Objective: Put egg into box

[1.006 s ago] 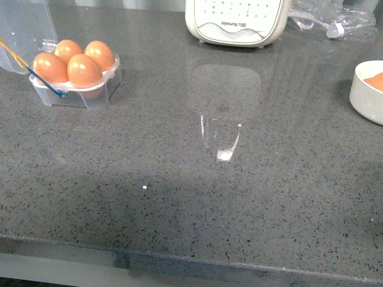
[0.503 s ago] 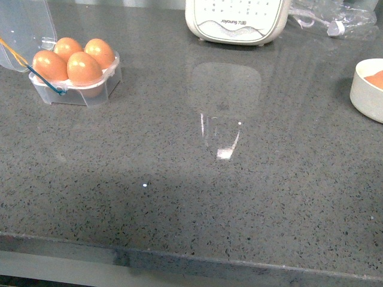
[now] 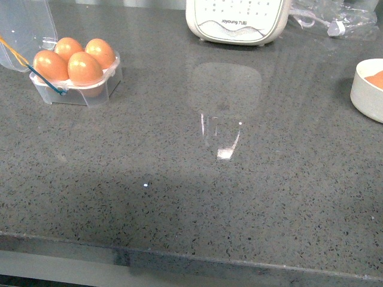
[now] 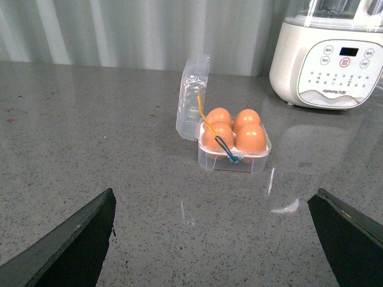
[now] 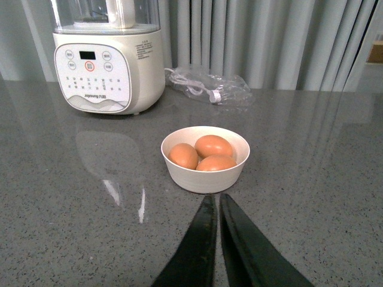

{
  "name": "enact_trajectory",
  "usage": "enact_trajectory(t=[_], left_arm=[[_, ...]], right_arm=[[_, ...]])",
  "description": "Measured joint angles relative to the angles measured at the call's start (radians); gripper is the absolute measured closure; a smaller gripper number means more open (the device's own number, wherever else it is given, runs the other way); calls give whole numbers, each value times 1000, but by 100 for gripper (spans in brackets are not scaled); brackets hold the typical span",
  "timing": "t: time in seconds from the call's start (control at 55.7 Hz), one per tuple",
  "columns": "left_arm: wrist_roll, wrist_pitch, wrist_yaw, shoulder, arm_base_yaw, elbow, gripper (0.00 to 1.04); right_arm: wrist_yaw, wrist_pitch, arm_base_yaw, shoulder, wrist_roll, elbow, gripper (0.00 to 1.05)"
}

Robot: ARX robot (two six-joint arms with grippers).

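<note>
"Joyoung" on cream appliance

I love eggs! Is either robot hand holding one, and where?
Nothing is held. The left gripper is open and the right gripper is shut, both empty.

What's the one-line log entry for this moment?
box: lid open, four eggs in | bowl: three eggs | left gripper: open | right gripper: shut, empty

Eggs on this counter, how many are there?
7: four eggs fill the box, lid open; three sit in the white bowl. Others may hide underneath those.
</note>
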Motion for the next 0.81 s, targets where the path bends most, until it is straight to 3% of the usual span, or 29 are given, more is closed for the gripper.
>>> enact_trajectory(t=[0.108,0.251,0.377,0.503,0.808], left_arm=[[0,0,0,0,0,0,7],[0,0,0,0,0,0,7],[0,0,0,0,0,0,7],[0,0,0,0,0,0,7],[0,0,0,0,0,0,7]], right_arm=[[0,0,0,0,0,0,83],[0,0,0,0,0,0,51],[0,0,0,0,0,0,32],[0,0,0,0,0,0,6],[0,0,0,0,1,0,7]])
